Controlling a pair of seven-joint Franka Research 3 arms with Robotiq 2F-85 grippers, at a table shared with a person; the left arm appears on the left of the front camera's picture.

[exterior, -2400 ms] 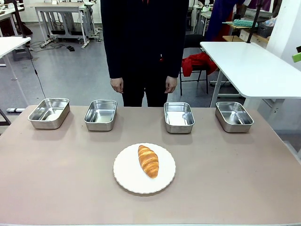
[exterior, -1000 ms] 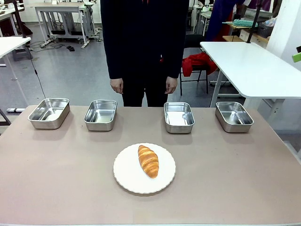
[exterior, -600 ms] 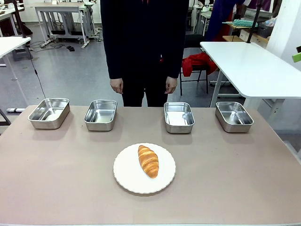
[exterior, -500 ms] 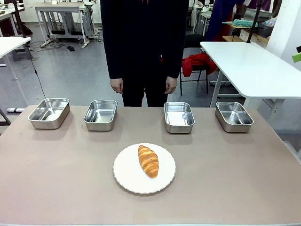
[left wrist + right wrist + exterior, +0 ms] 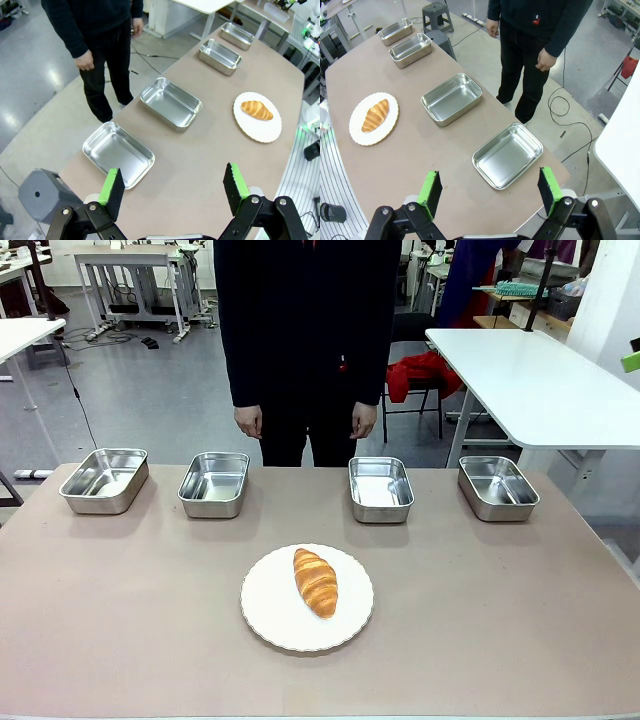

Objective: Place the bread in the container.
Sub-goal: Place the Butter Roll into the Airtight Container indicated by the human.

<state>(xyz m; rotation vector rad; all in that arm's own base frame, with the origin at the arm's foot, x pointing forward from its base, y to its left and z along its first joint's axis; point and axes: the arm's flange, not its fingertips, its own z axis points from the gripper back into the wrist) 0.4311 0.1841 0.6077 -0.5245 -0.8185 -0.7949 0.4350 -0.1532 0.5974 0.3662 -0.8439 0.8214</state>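
The bread (image 5: 315, 581), a golden-brown croissant, lies on a round white plate (image 5: 270, 615) in the middle of the table; it also lies on the plate as bread (image 5: 256, 110) in the left wrist view and bread (image 5: 375, 115) in the right wrist view. Four steel containers stand in a row along the far edge: container (image 5: 104, 480), container (image 5: 214, 484), container (image 5: 380, 489), container (image 5: 497, 487). My left gripper (image 5: 174, 189) hangs open high above the table's left end. My right gripper (image 5: 490, 191) hangs open high above the right end. Both hold nothing.
A person in dark clothes stands at the far side, hands (image 5: 248, 421) hanging at their sides. A white table (image 5: 540, 380) stands at the back right. The tabletop (image 5: 480, 610) around the plate is bare.
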